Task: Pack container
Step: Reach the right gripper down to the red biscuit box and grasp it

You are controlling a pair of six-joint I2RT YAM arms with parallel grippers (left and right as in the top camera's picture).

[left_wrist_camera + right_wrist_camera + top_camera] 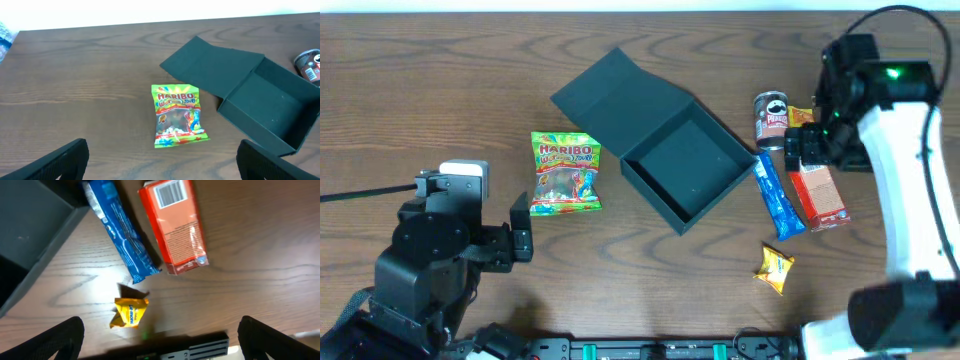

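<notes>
Our left gripper (162, 152) hangs spread and empty. The container (270, 107) lies ahead to its right, lid (210, 62) open, one corner cut off. Our right gripper (161, 327), likewise spread, sees only the container's edge at upper left.

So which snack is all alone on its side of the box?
The green Haribo gummy bag: no other snack lies on its side of the dark square cardboard box.

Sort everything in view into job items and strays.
Job: box, Haribo bag, Pringles can, orange packet, blue bar, red carton, yellow candy; likely all for packing.
Strays: none.
</notes>
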